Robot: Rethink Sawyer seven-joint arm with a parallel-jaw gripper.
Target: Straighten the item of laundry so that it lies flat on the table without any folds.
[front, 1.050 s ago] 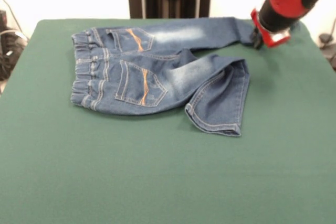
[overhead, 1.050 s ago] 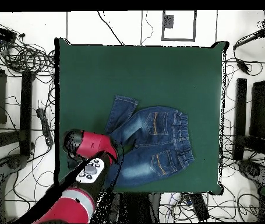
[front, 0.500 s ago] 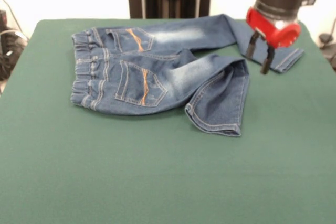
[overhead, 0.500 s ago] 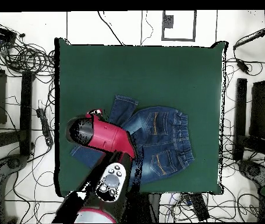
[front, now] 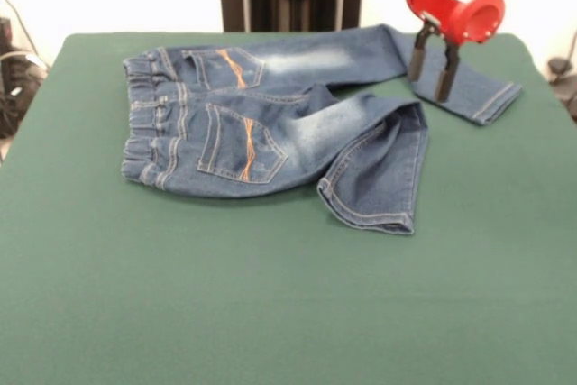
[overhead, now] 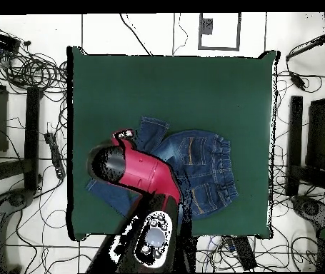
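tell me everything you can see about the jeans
The jeans are a small pair in blue denim with faded patches, a gathered elastic waistband and orange-stitched back pockets facing up. They lie on the green table. One leg runs out but bends at the knee; the other is folded back on itself, hem with pale stitching on top. The open pincer hangs well above the table, holding nothing and touching nothing.
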